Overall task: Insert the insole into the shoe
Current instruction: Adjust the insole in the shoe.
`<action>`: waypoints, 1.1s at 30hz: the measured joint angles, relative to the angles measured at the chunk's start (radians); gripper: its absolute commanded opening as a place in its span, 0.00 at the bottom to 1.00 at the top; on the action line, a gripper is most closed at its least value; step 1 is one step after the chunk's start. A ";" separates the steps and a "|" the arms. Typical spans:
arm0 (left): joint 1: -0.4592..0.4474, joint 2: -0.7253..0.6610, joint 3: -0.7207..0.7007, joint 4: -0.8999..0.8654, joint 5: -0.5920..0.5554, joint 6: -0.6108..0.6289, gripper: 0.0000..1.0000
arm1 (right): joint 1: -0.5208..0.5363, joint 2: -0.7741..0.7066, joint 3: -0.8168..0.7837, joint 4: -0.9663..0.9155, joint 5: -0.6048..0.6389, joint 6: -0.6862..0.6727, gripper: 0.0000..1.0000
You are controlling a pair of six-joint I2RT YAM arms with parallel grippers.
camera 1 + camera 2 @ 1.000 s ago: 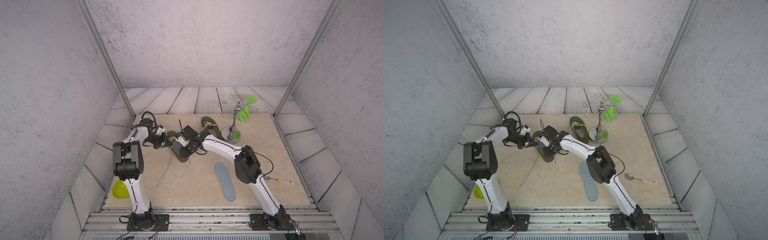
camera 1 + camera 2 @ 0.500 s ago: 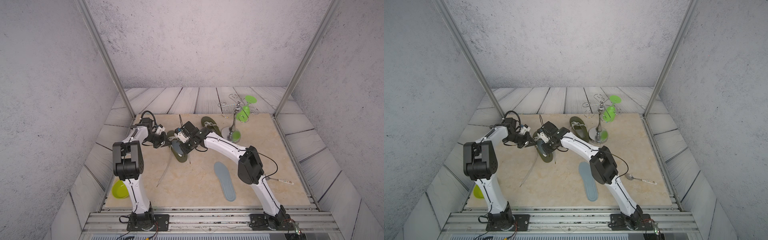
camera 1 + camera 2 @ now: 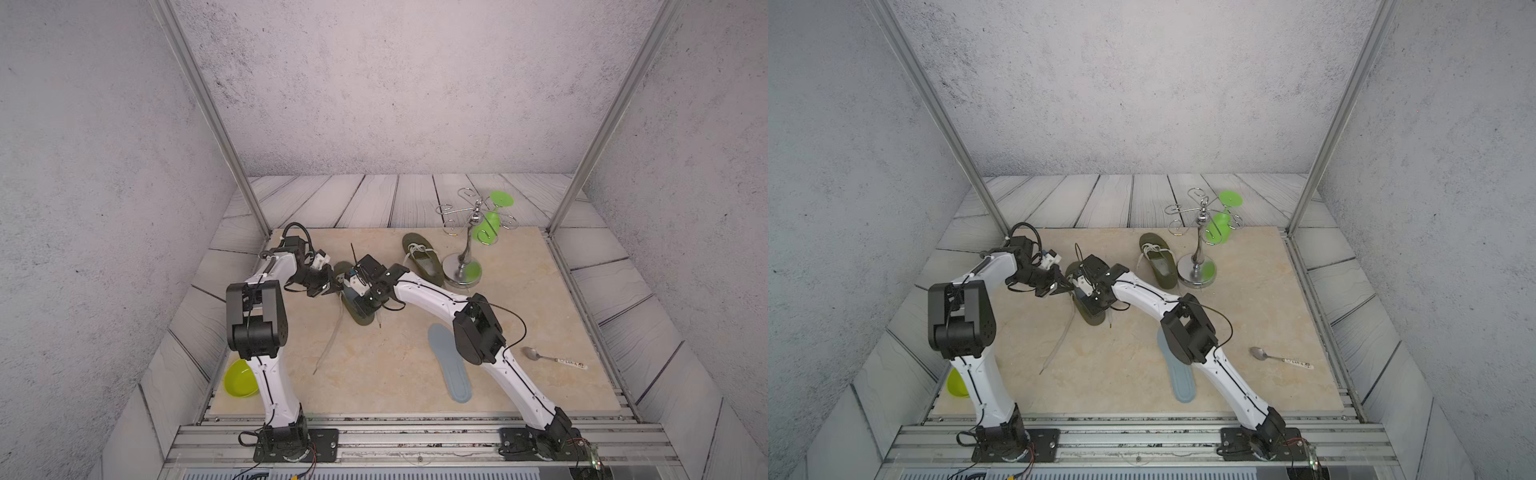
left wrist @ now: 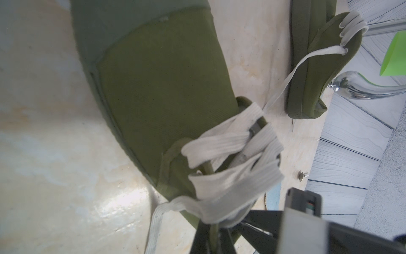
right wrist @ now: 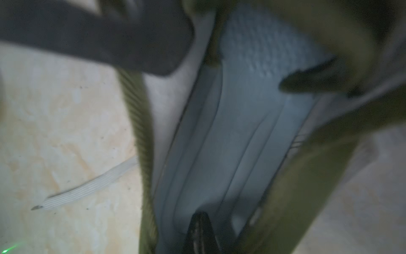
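My left gripper is clamped on the olive shoe, pinching the edge of the upper just beside the white laces, which steadies the shoe and pulls its mouth wide. My right gripper is closed with nothing between its fingers, and its tips are down inside the opening, on the grey-blue insole. That insole lies within the shoe's walls along the whole stretch my right wrist camera shows. The toe end runs under the tongue where I cannot see it, so I cannot tell if it is fully forward. I judge the insertion mostly done. What looks left is pressing the heel end flat against the sole, drawing my right fingers out and letting go with the left. A second insole lies loose on the table, well apart from the other shoe, and neither is in hand
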 measured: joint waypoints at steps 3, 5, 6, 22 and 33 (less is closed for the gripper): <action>0.002 0.000 0.000 0.000 0.000 -0.001 0.00 | 0.000 0.000 0.037 -0.026 0.004 -0.003 0.00; 0.002 0.000 0.003 -0.002 0.000 -0.001 0.00 | 0.001 0.001 0.061 -0.048 0.016 -0.004 0.00; 0.002 0.000 0.006 -0.005 0.001 -0.001 0.00 | 0.002 0.001 0.069 -0.056 0.022 -0.004 0.00; 0.003 0.016 0.023 -0.022 0.002 0.000 0.00 | 0.011 -0.043 -0.095 0.095 0.040 0.089 0.00; 0.003 0.029 0.024 -0.020 0.000 0.004 0.00 | 0.038 -0.042 -0.111 0.132 0.181 0.122 0.00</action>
